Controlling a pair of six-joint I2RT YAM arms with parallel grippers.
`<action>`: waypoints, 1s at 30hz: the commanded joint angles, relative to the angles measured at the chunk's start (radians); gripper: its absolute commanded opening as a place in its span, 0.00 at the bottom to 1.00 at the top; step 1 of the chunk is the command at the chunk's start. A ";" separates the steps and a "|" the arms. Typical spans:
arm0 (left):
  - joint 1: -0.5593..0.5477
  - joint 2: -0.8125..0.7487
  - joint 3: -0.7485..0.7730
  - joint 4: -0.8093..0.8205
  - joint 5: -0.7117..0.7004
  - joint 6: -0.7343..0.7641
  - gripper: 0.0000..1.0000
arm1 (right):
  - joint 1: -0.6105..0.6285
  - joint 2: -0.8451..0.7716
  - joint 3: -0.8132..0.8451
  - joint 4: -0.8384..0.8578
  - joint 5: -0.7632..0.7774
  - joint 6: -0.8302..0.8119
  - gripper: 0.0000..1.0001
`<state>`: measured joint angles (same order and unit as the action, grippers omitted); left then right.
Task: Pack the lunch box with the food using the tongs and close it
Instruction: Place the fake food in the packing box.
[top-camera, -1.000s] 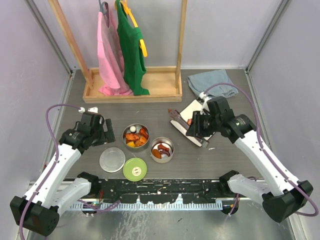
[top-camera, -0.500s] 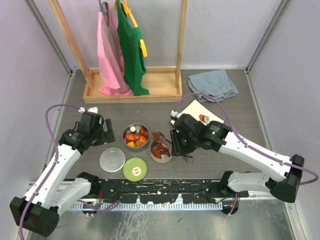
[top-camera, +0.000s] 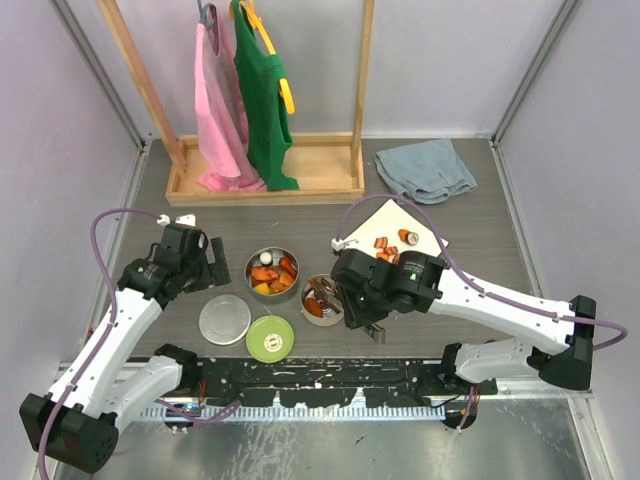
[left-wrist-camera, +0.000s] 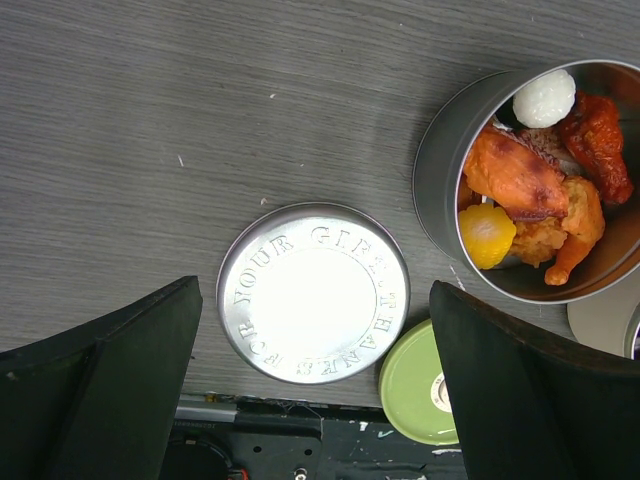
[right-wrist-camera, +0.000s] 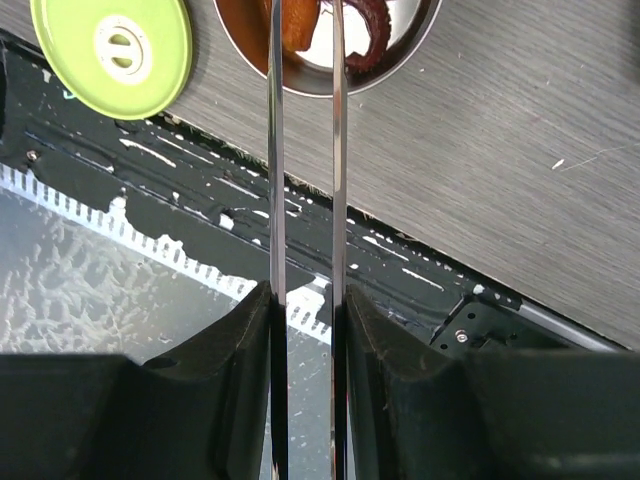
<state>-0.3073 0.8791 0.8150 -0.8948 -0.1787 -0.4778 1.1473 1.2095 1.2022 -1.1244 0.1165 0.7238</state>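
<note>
The tongs (right-wrist-camera: 275, 200) are pinched between the fingers of the right gripper (right-wrist-camera: 305, 295), their two thin arms squeezed nearly parallel. Their long axis runs straight out from the gripper, and the tip end is pointed over an open tin (right-wrist-camera: 405, 60) of dark and orange food (right-wrist-camera: 298, 25). A lime-green lid (right-wrist-camera: 112, 50) is seen just beside the tin. The left gripper (left-wrist-camera: 312, 335) is spread wide above the flat steel lid (left-wrist-camera: 313, 292).

Two tins (left-wrist-camera: 438, 185), one steel lid (left-wrist-camera: 313, 292), one green lid (left-wrist-camera: 420, 385). One pair of tongs (right-wrist-camera: 275, 150). One plate (top-camera: 390, 220), two hanging garments (top-camera: 262, 90), one cloth (top-camera: 425, 170).
</note>
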 joint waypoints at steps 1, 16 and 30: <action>0.002 -0.009 0.015 0.019 0.007 0.010 0.98 | 0.023 0.007 0.013 -0.017 0.067 0.059 0.27; 0.003 -0.005 0.014 0.019 0.006 0.010 0.98 | 0.026 0.021 -0.031 -0.016 0.072 0.089 0.30; 0.003 -0.007 0.014 0.019 0.002 0.010 0.98 | 0.026 0.021 0.005 -0.048 0.138 0.095 0.42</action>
<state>-0.3073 0.8791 0.8150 -0.8948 -0.1783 -0.4778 1.1694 1.2446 1.1625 -1.1679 0.1886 0.7986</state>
